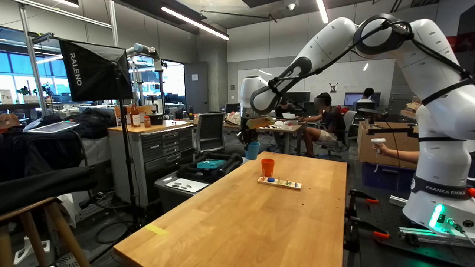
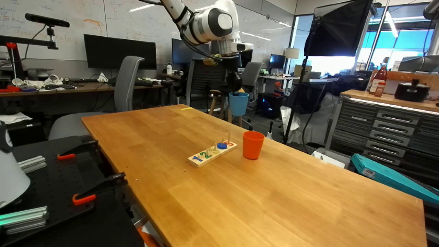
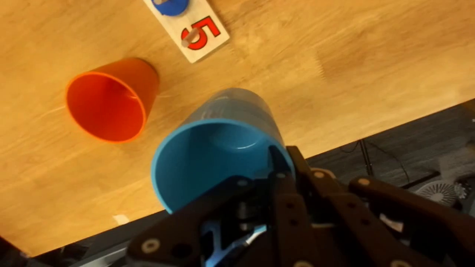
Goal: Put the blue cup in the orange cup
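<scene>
Blue cup (image 3: 220, 148), depths: wrist view only.

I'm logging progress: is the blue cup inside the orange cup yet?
Out: the gripper holds the blue cup aloft; the wrist view shows the orange cup apart, nothing visible inside.

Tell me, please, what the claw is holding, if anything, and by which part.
The claw holds the blue cup by its rim, pinching one side of the wall from inside and outside.

Blue cup (image 2: 238, 104) and orange cup (image 2: 253, 145) look plastic, the table (image 2: 291, 192) wooden.
</scene>
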Available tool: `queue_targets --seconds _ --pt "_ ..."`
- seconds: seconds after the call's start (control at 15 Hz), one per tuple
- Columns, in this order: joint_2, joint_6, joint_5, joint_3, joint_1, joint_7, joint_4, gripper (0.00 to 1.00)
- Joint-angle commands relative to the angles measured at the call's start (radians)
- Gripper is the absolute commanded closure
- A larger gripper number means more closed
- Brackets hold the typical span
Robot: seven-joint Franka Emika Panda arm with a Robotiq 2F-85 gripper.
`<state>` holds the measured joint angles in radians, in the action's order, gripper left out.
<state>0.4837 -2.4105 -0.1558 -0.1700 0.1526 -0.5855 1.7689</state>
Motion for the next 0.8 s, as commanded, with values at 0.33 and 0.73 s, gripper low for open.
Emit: queue_targets --seconds 0.33,0.73 --pt "0.039 0.123 -0.122 -0.095 -0.041 -0.131 -0.042 0.97" --pt "0.077 0.121 -0.120 -0.080 -0.076 -0.134 -0.032 0.97"
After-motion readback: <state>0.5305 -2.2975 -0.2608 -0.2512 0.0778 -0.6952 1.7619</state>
